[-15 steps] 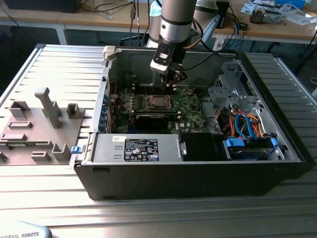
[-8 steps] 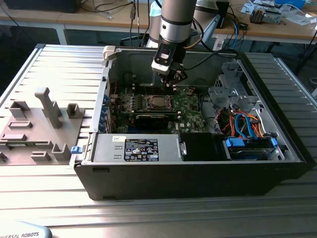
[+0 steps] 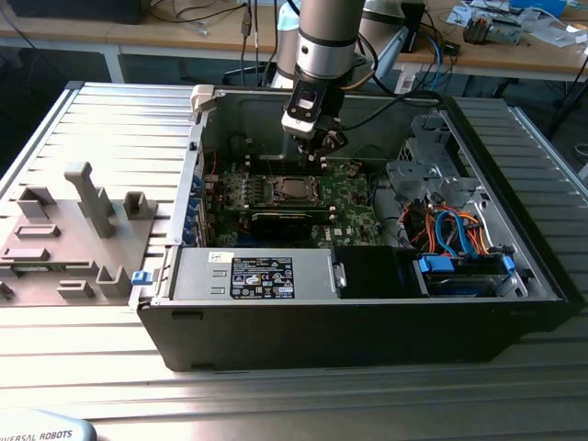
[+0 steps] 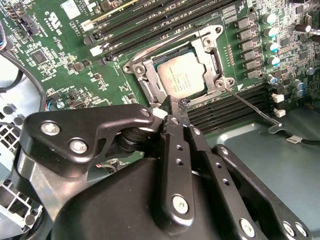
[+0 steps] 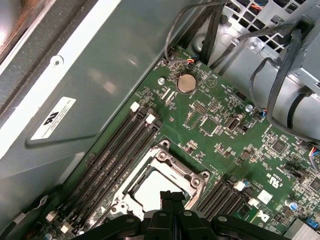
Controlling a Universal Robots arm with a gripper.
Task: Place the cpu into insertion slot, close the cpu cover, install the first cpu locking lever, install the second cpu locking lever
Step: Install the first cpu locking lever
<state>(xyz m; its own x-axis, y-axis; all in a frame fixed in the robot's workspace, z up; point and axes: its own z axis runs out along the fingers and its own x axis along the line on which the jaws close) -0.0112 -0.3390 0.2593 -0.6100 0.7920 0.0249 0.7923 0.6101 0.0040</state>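
The cpu [image 4: 182, 75] lies flat in the insertion slot [image 4: 144, 76] on the green board, its silver top showing. The cpu cover [image 4: 212, 50] rests down around it as a silvery frame. One thin wire locking lever [image 4: 250, 105] sticks out from the socket's corner across the memory slots, unlatched. My gripper [image 4: 176, 106] hangs just above the socket's edge with its two black fingers pressed together and nothing seen between them. In the first wrist view the gripper [image 5: 172, 196] sits over the cover [image 5: 175, 167] and cpu [image 5: 150, 190]. From the exterior view, the gripper [image 3: 317, 156] hovers just behind the cpu [image 3: 296, 190].
Black memory slots [image 4: 150, 25] flank the socket. A long black expansion card [image 3: 285, 220] lies just in front of it, then the power supply [image 3: 257, 276]. A drive cage with coloured cables [image 3: 459, 239] fills the exterior view's right. A grey fixture [image 3: 83, 220] stands outside the case.
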